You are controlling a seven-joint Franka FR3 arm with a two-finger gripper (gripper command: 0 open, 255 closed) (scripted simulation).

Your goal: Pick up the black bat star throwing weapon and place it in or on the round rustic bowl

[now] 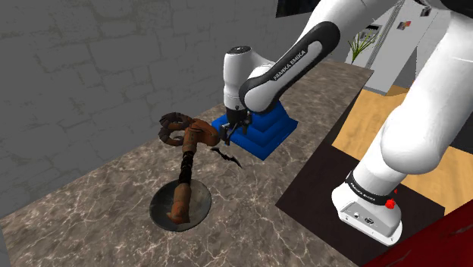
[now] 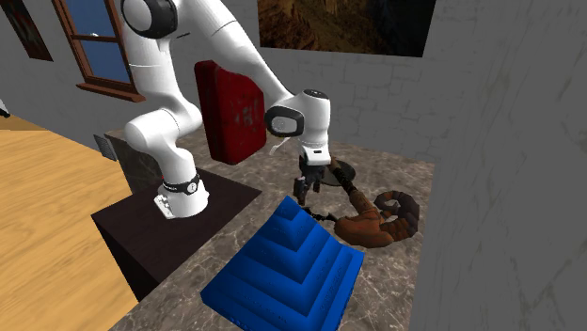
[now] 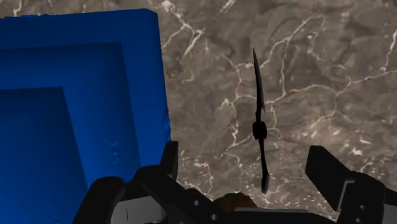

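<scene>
Now the gripper (image 3: 245,154) hangs wide open over the veined counter (image 3: 318,63), with the black bat star (image 3: 258,130) between its fingers, untouched, just beside the blue stepped block (image 3: 76,95).

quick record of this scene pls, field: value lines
gripper: open, holding nothing
star: black, on the marble table, between the jaws, untouched
bowl: dark, round, one end of a brown curled thing reaches into it
blue stepped block: beside the star
task state: star not yet picked up
</scene>
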